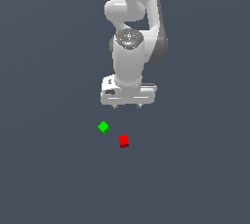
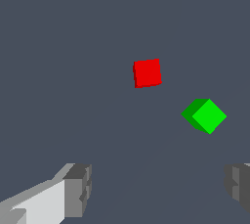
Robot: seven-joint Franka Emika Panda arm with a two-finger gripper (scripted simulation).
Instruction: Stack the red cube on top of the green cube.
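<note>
Done: nothing; we see red cube [image 1: 124, 141] near green cube [image 1: 103, 127], both on the desk.
Hand [image 1: 127, 105]: spread, holds nothing.
Left: grasp, lift, stack.

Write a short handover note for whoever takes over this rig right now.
Gripper: open, holding nothing, hovering above the surface.
Red cube: on the surface, apart from the green cube, toward the exterior view's right of it. Both also show in the wrist view, ahead of the open fingers.
Done: nothing yet; no cube grasped or stacked.
Left: lower onto the red cube, grasp it, lift, place it on the green cube, release.
</note>
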